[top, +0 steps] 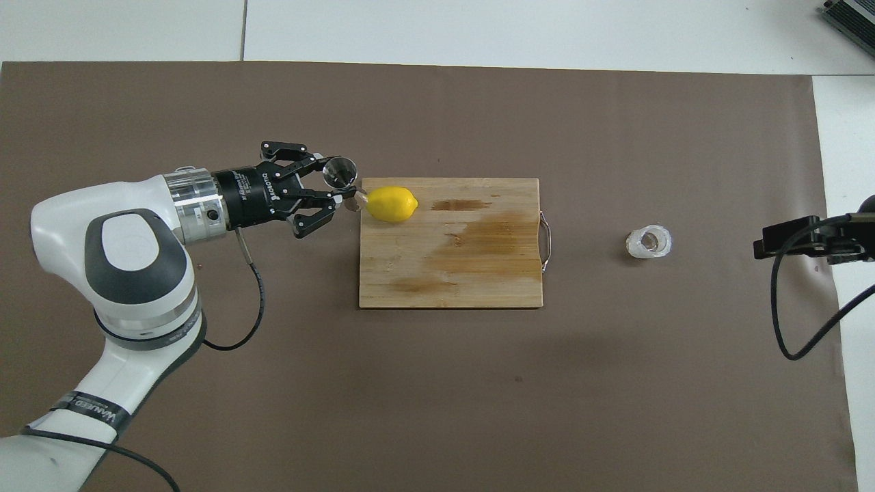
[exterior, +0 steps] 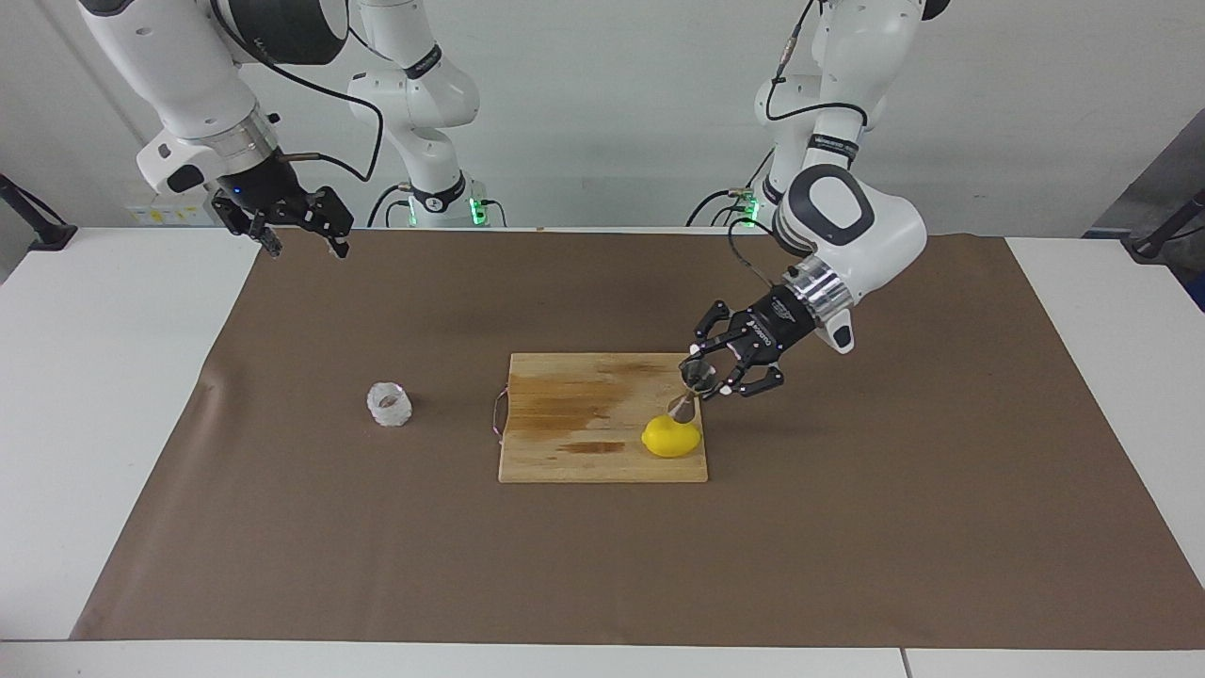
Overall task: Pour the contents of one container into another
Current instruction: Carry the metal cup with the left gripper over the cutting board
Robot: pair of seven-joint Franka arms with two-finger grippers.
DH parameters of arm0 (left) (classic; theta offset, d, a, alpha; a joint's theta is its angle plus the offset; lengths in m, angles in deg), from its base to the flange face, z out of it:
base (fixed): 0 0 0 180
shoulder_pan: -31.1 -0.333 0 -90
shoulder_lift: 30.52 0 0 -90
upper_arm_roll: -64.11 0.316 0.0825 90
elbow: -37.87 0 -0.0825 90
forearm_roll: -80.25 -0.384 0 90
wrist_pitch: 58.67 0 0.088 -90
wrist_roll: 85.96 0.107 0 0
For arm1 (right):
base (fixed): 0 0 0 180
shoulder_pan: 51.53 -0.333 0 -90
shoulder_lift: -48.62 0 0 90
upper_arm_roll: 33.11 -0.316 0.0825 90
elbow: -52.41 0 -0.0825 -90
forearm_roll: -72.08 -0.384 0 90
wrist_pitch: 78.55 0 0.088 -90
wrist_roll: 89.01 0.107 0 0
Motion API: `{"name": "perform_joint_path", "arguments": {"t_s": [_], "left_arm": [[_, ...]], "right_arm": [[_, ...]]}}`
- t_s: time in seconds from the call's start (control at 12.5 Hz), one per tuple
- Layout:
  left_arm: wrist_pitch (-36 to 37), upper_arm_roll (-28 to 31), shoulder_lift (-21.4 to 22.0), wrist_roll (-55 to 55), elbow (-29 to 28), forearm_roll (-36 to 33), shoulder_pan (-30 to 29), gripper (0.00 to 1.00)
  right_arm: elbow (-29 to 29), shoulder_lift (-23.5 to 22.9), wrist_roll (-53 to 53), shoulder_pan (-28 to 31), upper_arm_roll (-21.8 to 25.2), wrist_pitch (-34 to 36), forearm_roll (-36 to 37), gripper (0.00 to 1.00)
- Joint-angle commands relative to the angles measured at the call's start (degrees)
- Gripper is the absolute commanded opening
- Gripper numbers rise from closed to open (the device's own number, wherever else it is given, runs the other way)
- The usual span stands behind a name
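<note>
The left gripper [exterior: 708, 380] grips the steel jigger [exterior: 690, 391], tilted, over the cutting board's [exterior: 584, 443] edge beside the lemon [exterior: 671, 438]. The right gripper [exterior: 299, 241] waits with fingers spread and empty over the mat's [exterior: 602, 565] right edge; the glass cup [exterior: 389, 404] stands toward that end.

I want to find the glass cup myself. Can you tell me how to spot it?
Start at the wooden cutting board in the middle of the brown mat. Go from its metal handle toward the right arm's end of the table; the glass cup stands there alone on the mat. It is squat, clear and bumpy like crystal, unlike the yellow lemon on the board.
</note>
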Motion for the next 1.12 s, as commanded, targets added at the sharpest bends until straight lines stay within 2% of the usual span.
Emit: {"name": "perform_joint_path", "arguments": {"t_s": [0.0,0.32,0.72,1.04], "left_arm": [[-8.87,0.51,-1.02,-0.88,0.80,3.90,5.92,0.00],[-16.01,-0.55,-5.67,-0.79,5.09,6.72,11.82,0.00],[-19.36,-3.45,-12.44,-0.09,10.20,6.28,14.74,0.00],[-20.59,-3.54,-14.91,0.00,11.96,6.19,16.67,0.00]], "right_arm": [[-0.93,-0.51,0.27,0.62,-0.44,0.75,-0.63,1.00],[-0.93,-0.51,0.27,0.62,-0.44,0.83,-0.63,1.00],[-0.93,-0.52,0.27,0.62,-0.44,0.83,-0.63,1.00],[-0.93,-0.43,0.27,0.62,-0.44,0.83,-0.63,1.00]]}}
